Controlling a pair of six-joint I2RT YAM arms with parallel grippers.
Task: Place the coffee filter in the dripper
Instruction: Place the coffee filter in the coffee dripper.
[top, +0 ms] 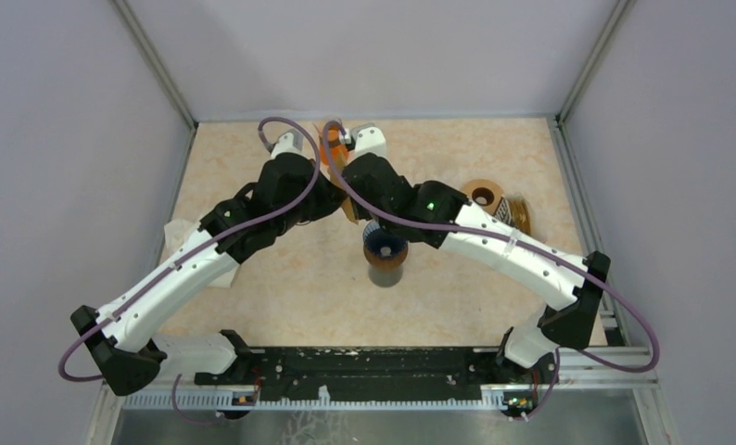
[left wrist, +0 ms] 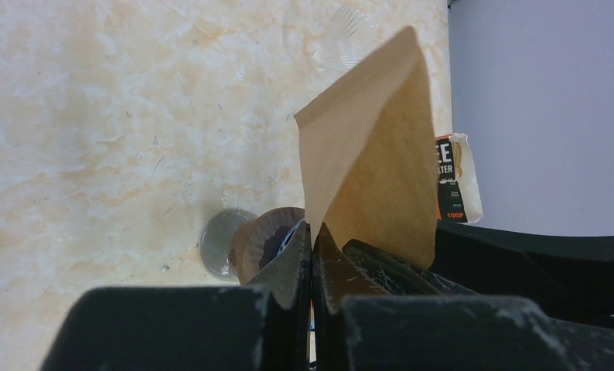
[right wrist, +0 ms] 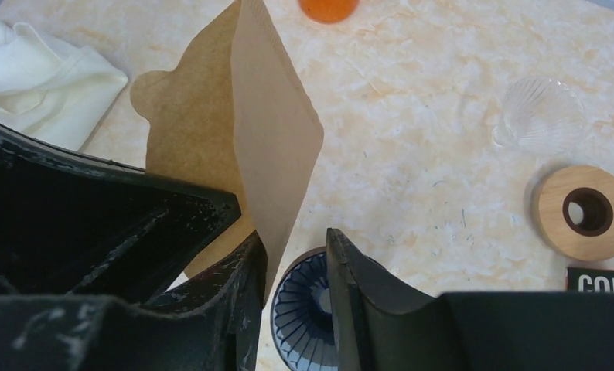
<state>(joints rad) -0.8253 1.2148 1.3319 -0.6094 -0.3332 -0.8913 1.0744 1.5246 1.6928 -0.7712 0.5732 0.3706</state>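
Observation:
The coffee filter [left wrist: 373, 154] is a brown paper cone held upright above the table, with my left gripper [left wrist: 313, 228] shut on its lower edge. In the right wrist view the same filter [right wrist: 242, 139] stands beside the left finger of my right gripper [right wrist: 295, 239]. That gripper is open, its jaws apart and not clamping the paper. The dripper [top: 385, 244], dark blue and ribbed inside, sits on a grey cylinder at mid-table. It lies in front of the right jaws [right wrist: 304, 309] and the left fingers [left wrist: 269, 236], a little to their right. In the top view both wrists meet above and behind it.
A white cloth [right wrist: 41, 77] lies at the table's left side. A clear glass dripper [right wrist: 540, 116], a wooden ring [right wrist: 582, 212] and a coffee filter box [left wrist: 452, 178] sit to the right. An orange object [top: 332, 144] stands at the back.

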